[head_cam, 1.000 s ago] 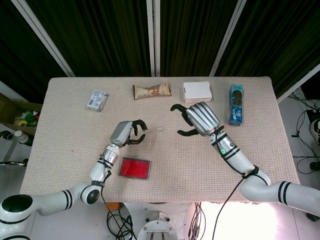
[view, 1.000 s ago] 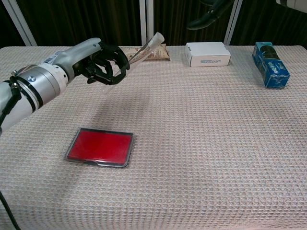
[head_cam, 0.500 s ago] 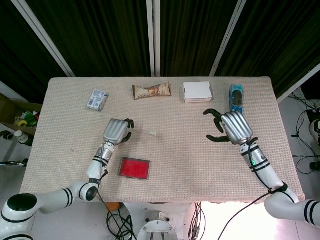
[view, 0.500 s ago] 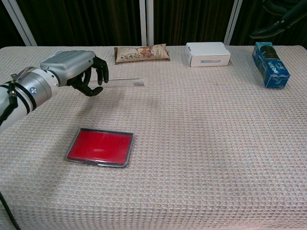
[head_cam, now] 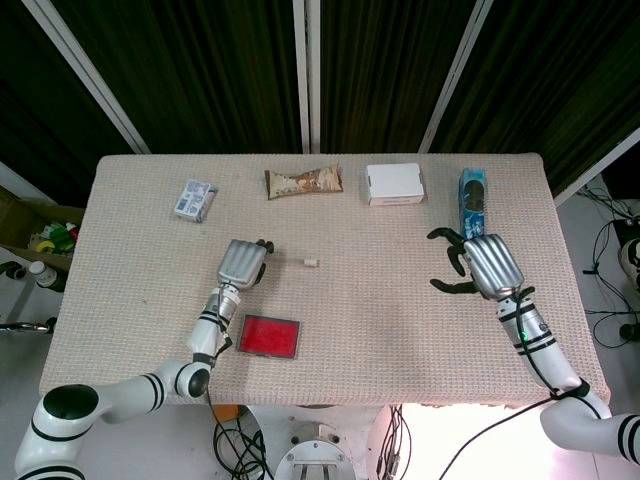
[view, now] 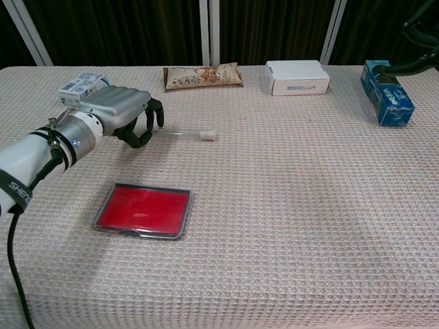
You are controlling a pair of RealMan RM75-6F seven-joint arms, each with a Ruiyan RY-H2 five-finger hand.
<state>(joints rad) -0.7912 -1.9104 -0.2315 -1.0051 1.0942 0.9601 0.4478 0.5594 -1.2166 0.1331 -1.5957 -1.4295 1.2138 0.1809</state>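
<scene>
A clear tube with a white cap [view: 207, 135] lies level just above or on the woven tablecloth, its capped end [head_cam: 311, 262] pointing right. My left hand [view: 116, 113] has opened its dark fingers [view: 149, 123] around the tube's bare end and seems to have let it go. In the head view the same left hand [head_cam: 243, 264] shows palm down beside the tube. My right hand [head_cam: 482, 265] hovers over the right side of the table with its fingers spread and nothing in it, near a blue box [head_cam: 473, 203]. Only its fingertips [view: 420, 31] show in the chest view.
A red flat case [view: 143, 210] lies in front of the left hand. Along the far edge stand a small blue-white packet [view: 82, 84], a snack bar wrapper [view: 202, 75], a white box [view: 296, 77] and the blue box [view: 387, 101]. Dark curtains hang behind.
The left hand has swung the tube from tilted up to level and lowered it towards the cloth. The right hand has drawn away from the middle to the right.
</scene>
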